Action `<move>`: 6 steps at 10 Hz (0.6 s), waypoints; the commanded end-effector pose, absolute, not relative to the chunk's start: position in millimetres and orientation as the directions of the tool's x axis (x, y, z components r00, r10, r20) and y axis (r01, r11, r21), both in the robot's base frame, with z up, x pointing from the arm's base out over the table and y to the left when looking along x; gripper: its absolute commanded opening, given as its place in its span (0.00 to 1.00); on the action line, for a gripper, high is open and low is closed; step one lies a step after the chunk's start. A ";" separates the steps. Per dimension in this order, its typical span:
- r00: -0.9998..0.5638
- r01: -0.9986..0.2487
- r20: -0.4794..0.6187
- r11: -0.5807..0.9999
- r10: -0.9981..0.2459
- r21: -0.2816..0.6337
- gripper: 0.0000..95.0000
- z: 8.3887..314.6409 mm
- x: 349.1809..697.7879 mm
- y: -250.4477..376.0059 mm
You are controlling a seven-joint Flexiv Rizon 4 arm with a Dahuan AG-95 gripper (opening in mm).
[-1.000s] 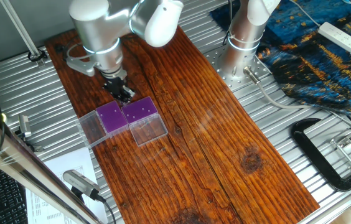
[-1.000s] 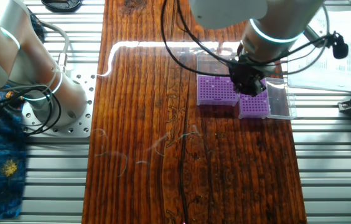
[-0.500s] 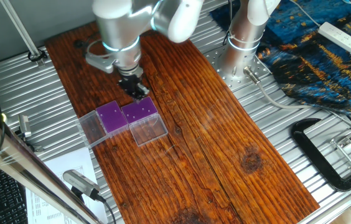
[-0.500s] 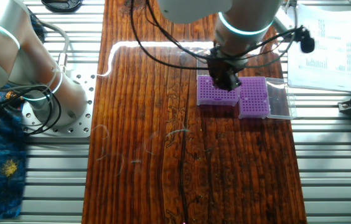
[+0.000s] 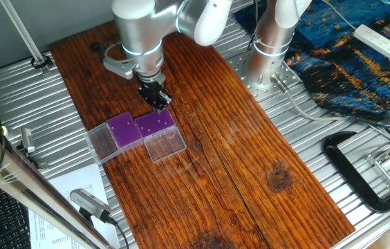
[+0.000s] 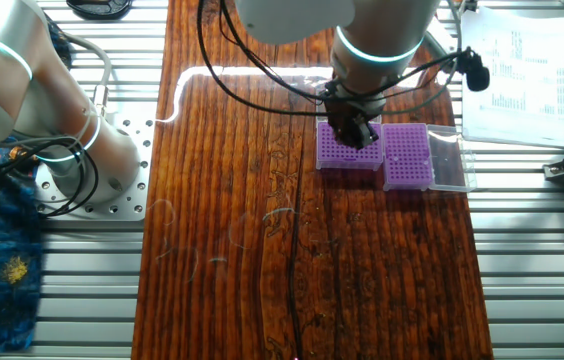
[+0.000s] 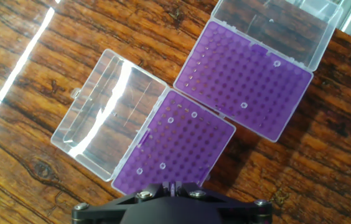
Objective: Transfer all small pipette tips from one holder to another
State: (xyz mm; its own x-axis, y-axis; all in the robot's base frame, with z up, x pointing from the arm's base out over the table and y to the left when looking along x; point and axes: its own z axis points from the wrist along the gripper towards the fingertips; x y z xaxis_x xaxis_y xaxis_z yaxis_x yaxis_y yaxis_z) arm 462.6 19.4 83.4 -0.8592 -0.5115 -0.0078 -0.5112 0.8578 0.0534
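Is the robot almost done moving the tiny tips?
Not yet. In the hand view, pale tips sit in both racks: several in the nearer holder and two in the farther holder, so some may already be moved. The gripper hangs over the nearer holder, but it is too small to tell if it carries a tip. One holder has yet to be emptied.

Both racks have bright purple tops dotted with neat rows of tiny holes, and their flipped-open lids are clear plastic. The few tips sitting in them look whitish. Table is reddish-brown wood with dark streaky grain. There's a blue and yellow swirly cloth off to the side too.
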 end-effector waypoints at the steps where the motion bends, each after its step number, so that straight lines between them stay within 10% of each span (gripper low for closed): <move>1: -0.856 -0.517 -0.001 0.854 -0.518 0.053 0.00 82.4 460.5 18.9; 6: -0.854 -0.518 0.002 0.853 -0.520 0.066 0.00 80.2 453.5 18.0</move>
